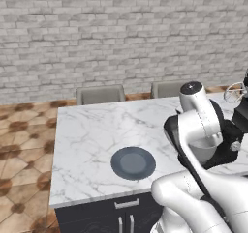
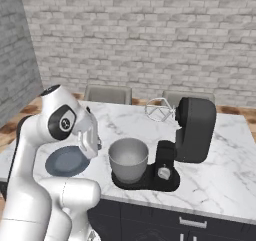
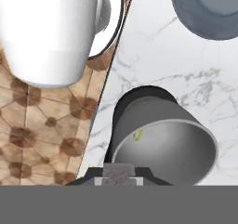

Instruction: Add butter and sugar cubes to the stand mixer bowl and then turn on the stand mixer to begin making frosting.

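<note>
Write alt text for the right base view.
A black stand mixer stands on a white marble counter with its head tilted back, whisk raised over a grey metal bowl on its base. The white robot arm rises at left, beside a dark plate.

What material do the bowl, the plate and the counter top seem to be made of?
Bowl: probably brushed metal, grey with a soft sheen inside.
Plate: perhaps glazed ceramic, dark grey, smooth, with a faint gloss.
Counter top: looks like polished marble, white with grey veins.
</note>
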